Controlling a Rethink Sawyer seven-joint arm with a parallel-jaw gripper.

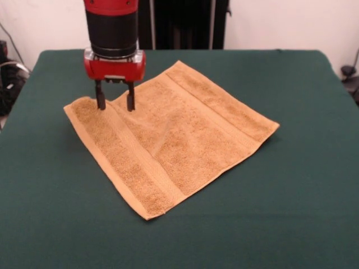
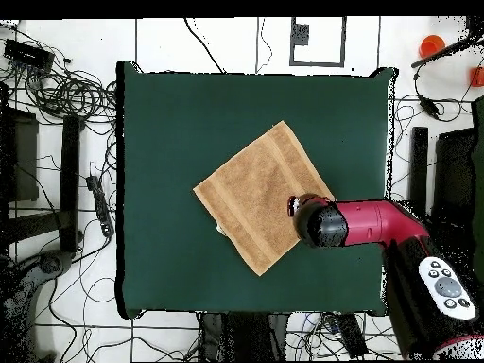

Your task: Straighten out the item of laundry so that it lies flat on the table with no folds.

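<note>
The item of laundry [image 1: 179, 145], a golden-tan towel with border bands, lies spread like a diamond on the green table [image 1: 280, 202]. A shallow crease runs across its middle, and its far-left corner looks slightly lifted and uneven. My gripper [image 1: 115, 104] stands upright over that corner, open, with both fingertips [image 1: 101, 103] down at the cloth's surface. From overhead the towel [image 2: 257, 197] sits mid-table [image 2: 170, 132], and the gripper [image 2: 295, 204] with the red arm covers its right corner.
The table's edges lie well away from the towel on every side. Cables [image 2: 57, 90] and black stands [image 2: 71, 180] crowd the floor around the table. An orange object [image 2: 432, 44] sits on the floor at the overhead view's top right.
</note>
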